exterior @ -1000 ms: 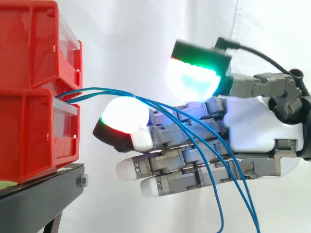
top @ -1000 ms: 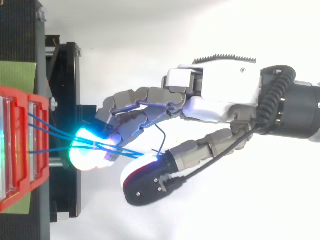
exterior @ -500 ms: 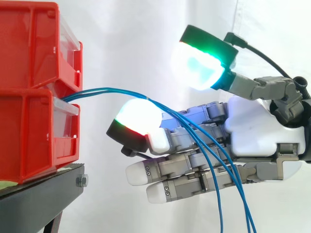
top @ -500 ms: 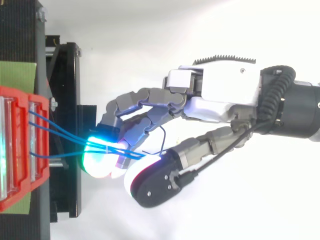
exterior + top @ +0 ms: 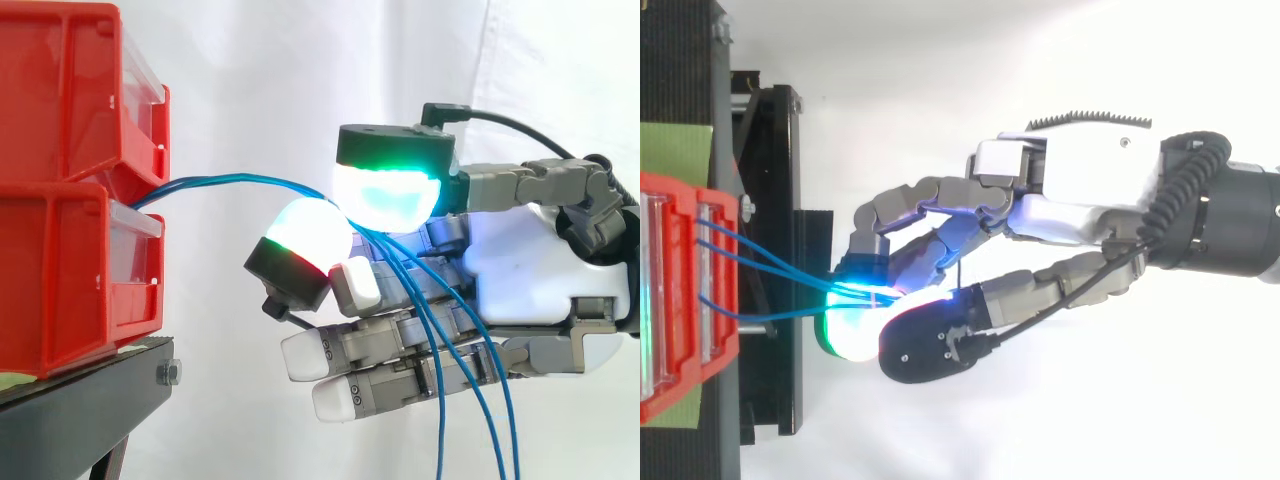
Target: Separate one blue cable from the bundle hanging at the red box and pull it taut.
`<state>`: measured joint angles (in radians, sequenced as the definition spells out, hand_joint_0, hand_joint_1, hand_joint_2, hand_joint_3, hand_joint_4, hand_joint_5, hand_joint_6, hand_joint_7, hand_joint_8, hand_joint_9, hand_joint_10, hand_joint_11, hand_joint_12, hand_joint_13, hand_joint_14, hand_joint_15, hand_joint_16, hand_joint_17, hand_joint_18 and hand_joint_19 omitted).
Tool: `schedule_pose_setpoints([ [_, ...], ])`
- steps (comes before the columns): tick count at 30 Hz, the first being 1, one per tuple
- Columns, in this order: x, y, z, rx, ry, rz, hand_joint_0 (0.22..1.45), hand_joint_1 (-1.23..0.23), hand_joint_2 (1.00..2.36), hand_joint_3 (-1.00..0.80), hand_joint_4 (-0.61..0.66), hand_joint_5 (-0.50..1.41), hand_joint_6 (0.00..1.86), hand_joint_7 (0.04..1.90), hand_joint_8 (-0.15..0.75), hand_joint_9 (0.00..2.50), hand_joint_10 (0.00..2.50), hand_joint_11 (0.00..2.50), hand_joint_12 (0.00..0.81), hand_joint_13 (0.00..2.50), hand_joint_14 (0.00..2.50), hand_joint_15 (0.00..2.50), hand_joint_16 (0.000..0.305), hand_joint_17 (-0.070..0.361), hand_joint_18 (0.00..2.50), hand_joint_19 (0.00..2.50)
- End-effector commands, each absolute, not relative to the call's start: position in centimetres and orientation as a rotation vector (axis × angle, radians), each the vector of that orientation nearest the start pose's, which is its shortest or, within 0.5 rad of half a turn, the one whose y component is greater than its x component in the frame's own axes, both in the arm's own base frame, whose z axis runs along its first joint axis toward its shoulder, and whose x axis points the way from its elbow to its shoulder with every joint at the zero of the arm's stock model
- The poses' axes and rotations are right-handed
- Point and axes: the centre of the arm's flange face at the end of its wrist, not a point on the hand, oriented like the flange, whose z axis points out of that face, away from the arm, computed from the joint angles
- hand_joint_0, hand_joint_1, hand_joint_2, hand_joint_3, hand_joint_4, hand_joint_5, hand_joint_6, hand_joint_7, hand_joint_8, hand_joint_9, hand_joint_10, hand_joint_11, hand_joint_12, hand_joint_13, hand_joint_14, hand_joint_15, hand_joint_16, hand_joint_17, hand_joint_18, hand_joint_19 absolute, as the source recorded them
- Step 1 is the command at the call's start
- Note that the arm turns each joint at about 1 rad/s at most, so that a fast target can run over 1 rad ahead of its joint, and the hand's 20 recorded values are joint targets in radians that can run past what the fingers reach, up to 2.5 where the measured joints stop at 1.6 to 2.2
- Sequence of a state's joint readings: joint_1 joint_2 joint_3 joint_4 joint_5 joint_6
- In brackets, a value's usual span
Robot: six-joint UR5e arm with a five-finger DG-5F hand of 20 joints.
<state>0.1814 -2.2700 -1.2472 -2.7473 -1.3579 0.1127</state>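
Pinching thin blue cables (image 5: 230,181) just beside the stacked red plastic box (image 5: 70,270).
The white robot hand (image 5: 540,270) grips several strands between thumb and glowing fingers (image 5: 300,235); best, it seems, to release all but one, then draw straight away from the box.

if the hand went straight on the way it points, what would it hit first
Probably the lower red bin, leftward; the hand, pinching the blue cables, has open air until then.
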Motion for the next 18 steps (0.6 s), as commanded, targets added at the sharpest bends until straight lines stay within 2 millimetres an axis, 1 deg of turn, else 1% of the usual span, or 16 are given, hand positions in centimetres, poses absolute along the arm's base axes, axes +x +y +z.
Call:
schedule_pose_setpoints([
  [1, 75.34, -1.81, 24.59, 1.293, 1.115, 1.28, 0.6, -0.75, 1.02, -0.11, 0.18, -0.2, 0.95, 1.26, 0.347, 0.71, 0.01, 0.63, 0.332, 0.65, 0.01, 0.38, 0.034, 0.075, 0.46, 0.25],
  [2, 75.32, -1.92, 24.7, 1.293, 1.112, 1.279, 0.6, -0.74, 1.02, -0.18, 0.19, -0.2, 0.94, 1.24, 0.345, 0.71, 0.01, 0.63, 0.335, 0.64, 0.01, 0.37, 0.034, 0.076, 0.46, 0.26],
  [3, 75.33, -1.94, 24.59, 1.295, 1.112, 1.277, 0.57, -0.7, 1.01, -0.34, 0.21, -0.19, 0.93, 1.25, 0.35, 0.72, 0.01, 0.63, 0.336, 0.64, 0.01, 0.37, 0.034, 0.077, 0.46, 0.27],
  [4, 75.33, -1.94, 24.59, 1.296, 1.111, 1.278, 0.56, -0.63, 1.0, -0.45, 0.21, -0.18, 0.92, 1.24, 0.356, 0.74, 0.01, 0.64, 0.341, 0.65, 0.01, 0.37, 0.035, 0.08, 0.46, 0.27],
  [5, 75.33, -1.94, 24.59, 1.296, 1.111, 1.278, 0.55, -0.61, 1.0, -0.47, 0.21, -0.18, 0.92, 1.24, 0.357, 0.74, 0.01, 0.64, 0.343, 0.65, 0.01, 0.37, 0.036, 0.08, 0.46, 0.27],
  [7, 75.31, -1.94, 24.55, 1.298, 1.114, 1.276, 0.56, -0.44, 1.0, -0.49, 0.2, -0.18, 0.91, 1.23, 0.359, 0.76, 0.02, 0.63, 0.341, 0.65, 0.01, 0.38, 0.035, 0.08, 0.46, 0.28],
  [9, 75.29, -2.06, 24.54, 1.299, 1.114, 1.274, 0.6, -0.42, 1.01, -0.43, 0.19, -0.17, 0.9, 1.26, 0.353, 0.78, 0.02, 0.65, 0.338, 0.65, 0.01, 0.38, 0.035, 0.078, 0.45, 0.29],
  [11, 75.29, -2.08, 24.54, 1.299, 1.113, 1.272, 0.6, -0.45, 1.01, -0.35, 0.19, -0.17, 0.89, 1.26, 0.356, 0.79, 0.02, 0.67, 0.339, 0.65, 0.01, 0.38, 0.035, 0.078, 0.45, 0.3],
  [12, 75.26, -2.08, 24.64, 1.299, 1.113, 1.272, 0.58, -0.52, 1.02, -0.22, 0.2, -0.17, 0.89, 1.29, 0.361, 0.79, 0.02, 0.68, 0.342, 0.66, 0.01, 0.39, 0.035, 0.079, 0.46, 0.3],
  [14, 75.27, -2.08, 24.52, 1.3, 1.115, 1.271, 0.58, -0.63, 1.02, -0.1, 0.22, -0.17, 0.89, 1.36, 0.361, 0.81, 0.02, 0.77, 0.347, 0.67, 0.01, 0.4, 0.036, 0.08, 0.47, 0.31],
  [15, 75.26, -2.08, 24.64, 1.3, 1.113, 1.273, 0.59, -0.68, 1.02, -0.03, 0.2, -0.17, 0.9, 1.37, 0.375, 0.84, 0.01, 0.85, 0.364, 0.68, 0.01, 0.41, 0.039, 0.089, 0.5, 0.3],
  [17, 75.27, -2.08, 24.52, 1.301, 1.114, 1.272, 0.6, -0.72, 1.02, 0.03, 0.14, -0.17, 0.92, 1.41, 0.38, 0.86, 0.02, 0.92, 0.372, 0.7, 0.02, 0.43, 0.041, 0.092, 0.52, 0.31],
  [18, 75.27, -2.08, 24.52, 1.301, 1.114, 1.272, 0.61, -0.74, 1.02, 0.05, 0.13, -0.17, 0.92, 1.46, 0.382, 0.86, 0.02, 0.92, 0.374, 0.7, 0.02, 0.44, 0.042, 0.093, 0.52, 0.31],
])
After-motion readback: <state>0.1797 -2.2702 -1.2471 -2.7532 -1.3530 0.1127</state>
